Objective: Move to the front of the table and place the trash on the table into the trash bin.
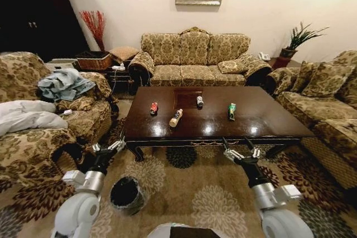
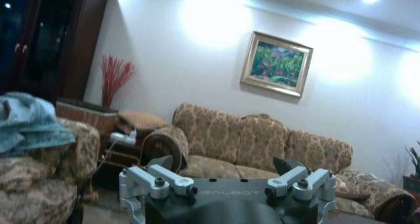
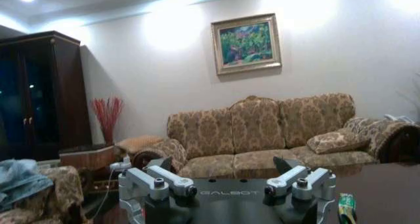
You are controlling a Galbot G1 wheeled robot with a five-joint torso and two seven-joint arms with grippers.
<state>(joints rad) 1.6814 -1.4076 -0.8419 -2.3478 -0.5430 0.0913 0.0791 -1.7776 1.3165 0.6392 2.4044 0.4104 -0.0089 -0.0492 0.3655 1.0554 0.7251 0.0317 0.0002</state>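
Nearest, at lower centre of the head view, sits the small round black trash bin (image 1: 126, 193) with nothing visible inside. Just above it, the left gripper (image 1: 109, 148) and right gripper (image 1: 241, 155) hover empty, fingers spread apart. Beyond, mid-frame on the glossy dark brown table (image 1: 268, 124), lie all four pieces: red can (image 1: 154, 107), tan bottle (image 1: 175, 117), silvery-white can (image 1: 199, 101), green packet (image 1: 231, 111). Seemingly no trash is binned yet.
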